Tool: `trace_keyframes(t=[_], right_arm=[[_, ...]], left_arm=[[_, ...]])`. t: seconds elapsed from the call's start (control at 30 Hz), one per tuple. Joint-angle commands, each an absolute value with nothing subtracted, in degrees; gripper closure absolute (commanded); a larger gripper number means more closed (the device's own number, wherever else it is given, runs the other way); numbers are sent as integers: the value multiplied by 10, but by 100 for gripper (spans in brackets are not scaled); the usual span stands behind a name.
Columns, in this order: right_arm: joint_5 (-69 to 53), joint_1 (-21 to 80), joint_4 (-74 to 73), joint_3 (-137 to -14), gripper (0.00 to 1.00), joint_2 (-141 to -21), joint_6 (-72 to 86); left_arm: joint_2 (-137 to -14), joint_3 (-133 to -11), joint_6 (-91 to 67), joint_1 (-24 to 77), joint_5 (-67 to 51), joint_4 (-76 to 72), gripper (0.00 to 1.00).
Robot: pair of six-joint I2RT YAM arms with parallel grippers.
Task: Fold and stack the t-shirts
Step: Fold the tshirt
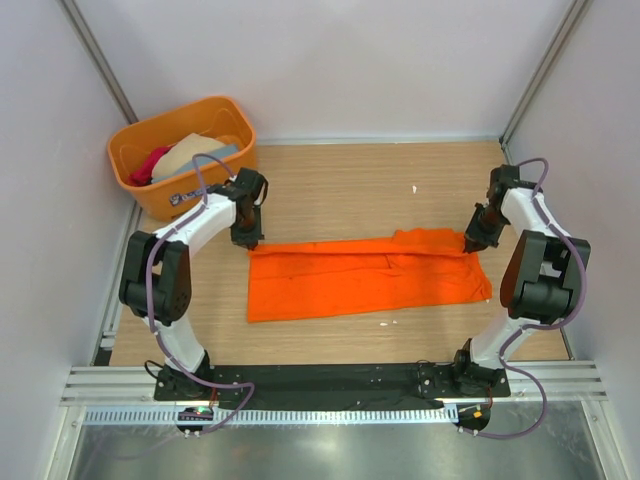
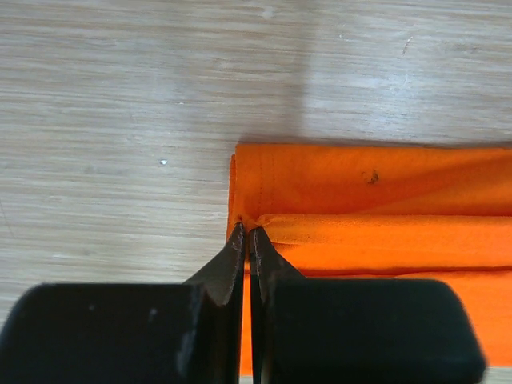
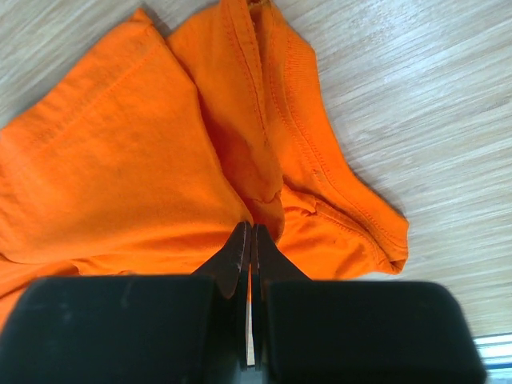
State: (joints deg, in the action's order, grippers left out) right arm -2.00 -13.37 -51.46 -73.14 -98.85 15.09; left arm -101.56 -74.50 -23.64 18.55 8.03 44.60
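The bright orange t-shirt [image 1: 365,275] lies folded lengthwise into a long band across the wooden table. My left gripper [image 1: 250,240] is shut on its far left corner; in the left wrist view the tips [image 2: 246,230] pinch a fold at the hem edge [image 2: 352,200]. My right gripper [image 1: 470,245] is shut on the shirt's far right end; in the right wrist view the tips [image 3: 251,228] pinch cloth by the collar and sleeve [image 3: 320,168]. Other shirts, crimson-pink [image 1: 150,163], beige [image 1: 185,153] and grey-blue [image 1: 220,150], lie bunched in the tub.
A rigid orange plastic tub [image 1: 180,195] with a label stands at the back left, just behind my left arm. Grey walls enclose the table on three sides. A metal rail runs along the near edge.
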Motion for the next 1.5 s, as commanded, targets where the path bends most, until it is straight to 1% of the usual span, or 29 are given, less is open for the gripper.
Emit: trace_keyframes(t=[0.0,0.33,0.9,1.13,1.17,1.23,1.27,1.3,1.4,1.43,1.47], right_arm=[[-5,-141,-490,-719,99,-961,154],[-8,-148,-472,-696,99,-970,163],[-15,-153,-439,-700,99,-1006,168],[-14,-153,-460,-689,99,-1007,169],[-10,-153,-467,-687,93,-1005,167],[-3,-153,-486,-691,84,-983,161],[-3,-152,-492,-695,74,-970,154],[20,-151,-503,-705,69,-958,154],[23,-129,-515,-725,60,-913,156],[19,-117,-513,-727,57,-906,161],[-18,-92,-506,-727,55,-899,170]], left_arm=[[-998,-735,-238,185,103,454,100],[-995,-719,-243,189,103,459,100],[-1010,-702,-254,199,95,453,100],[-1012,-696,-253,200,84,456,100],[-1009,-694,-252,200,72,457,100],[-985,-688,-259,201,68,461,86],[-973,-686,-261,200,59,463,72],[-960,-685,-264,200,54,463,66],[-908,-683,-286,200,39,468,54],[-897,-683,-290,200,36,468,53],[-881,-684,-300,200,31,468,52]])
